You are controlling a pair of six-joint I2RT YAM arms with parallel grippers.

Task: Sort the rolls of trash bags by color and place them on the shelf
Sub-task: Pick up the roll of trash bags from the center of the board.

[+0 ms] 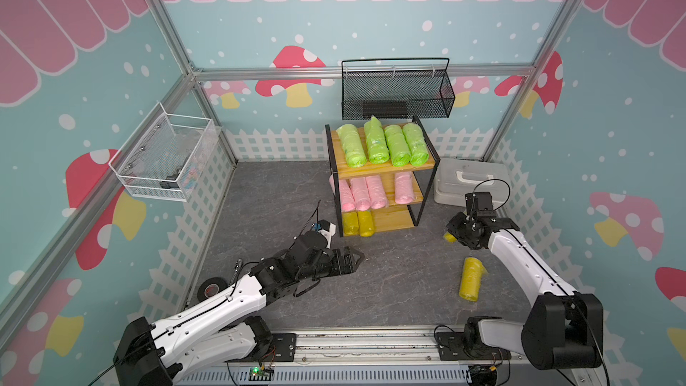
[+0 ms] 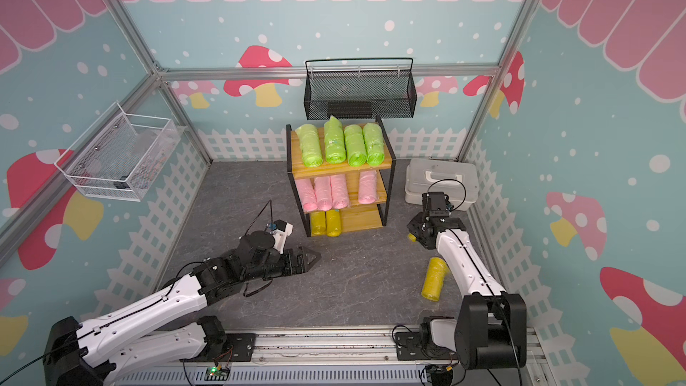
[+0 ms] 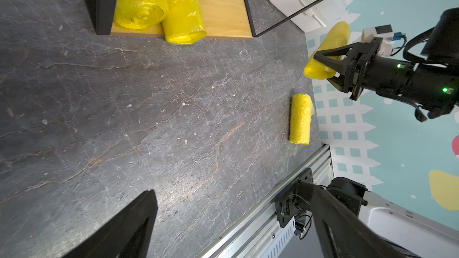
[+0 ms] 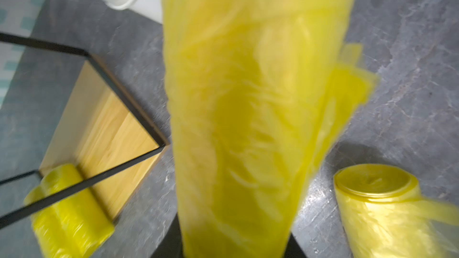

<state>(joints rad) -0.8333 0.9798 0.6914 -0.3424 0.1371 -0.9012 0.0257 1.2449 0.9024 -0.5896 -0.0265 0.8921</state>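
Two yellow rolls on the shelf's bottom board, one loose roll on the floor. Right gripper clamped on a fourth roll beside the shelf; left gripper wide apart, empty.

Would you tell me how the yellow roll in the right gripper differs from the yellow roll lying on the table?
The held roll is clamped in the right gripper; the loose roll lies untouched on the table. The held roll is nearer the shelf; the loose roll nearer the front rail. Both are yellow and off the shelf.
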